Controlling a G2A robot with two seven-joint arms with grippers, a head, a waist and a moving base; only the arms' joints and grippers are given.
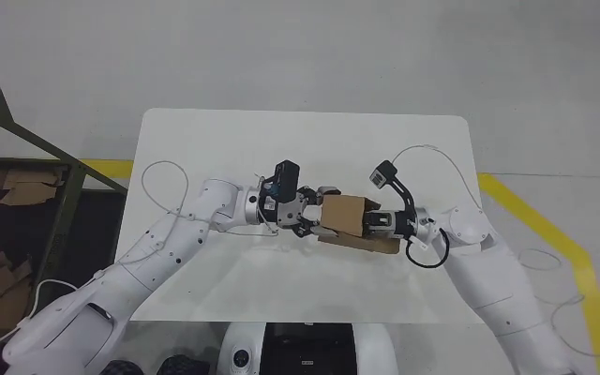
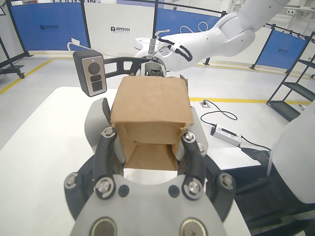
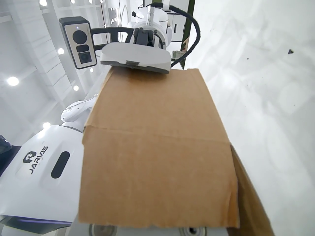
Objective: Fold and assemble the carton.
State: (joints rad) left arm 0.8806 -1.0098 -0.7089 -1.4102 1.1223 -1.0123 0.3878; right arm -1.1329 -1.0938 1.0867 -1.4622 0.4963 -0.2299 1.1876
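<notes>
Where the two arms meet over the near middle of the white worktop [image 1: 234,141], the brown carton [image 1: 342,217] lies on its side between them. The left hand [image 1: 309,214] is clamped on the carton's partly open end, one finger against each side wall. The right hand [image 1: 380,222] is at the opposite end; whether it grips, I cannot tell.

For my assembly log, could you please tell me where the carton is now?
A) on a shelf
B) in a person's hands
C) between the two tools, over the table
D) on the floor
C: the carton sits between the left tool and the right tool, over the table.
</notes>
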